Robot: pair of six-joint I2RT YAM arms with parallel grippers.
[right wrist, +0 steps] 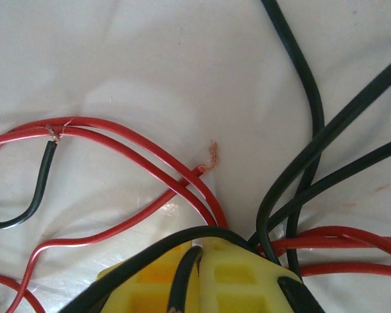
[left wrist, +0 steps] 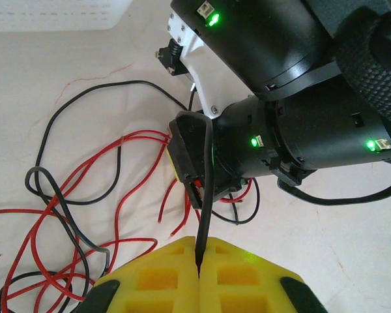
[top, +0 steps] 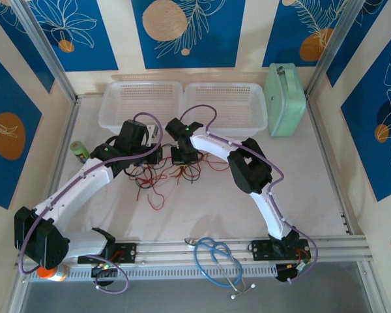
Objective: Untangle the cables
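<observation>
Red and black cables [top: 158, 186] lie tangled mid worktop [top: 221, 208], between both arms. Left gripper [left wrist: 199, 251] is pinched tight on one black strand. Right gripper [right wrist: 197, 251] is closed on another black strand, low over the tangle.

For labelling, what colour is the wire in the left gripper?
Black wire, best in left wrist view.

The cables [right wrist: 352, 236] wear smooth, glossy plastic insulation, red and black, and one shows a frayed coppery tip [right wrist: 212, 151]. The left gripper [left wrist: 199, 255] has fingers [left wrist: 247, 277] of matt yellow plastic. The right arm [left wrist: 280, 39] beside it is shiny black plastic, its hose [left wrist: 371, 59] sleeved in rough woven cloth. The white table cover [right wrist: 117, 59] is creased and faintly sheeny. The baskets [top: 141, 104] look like milky plastic.
</observation>
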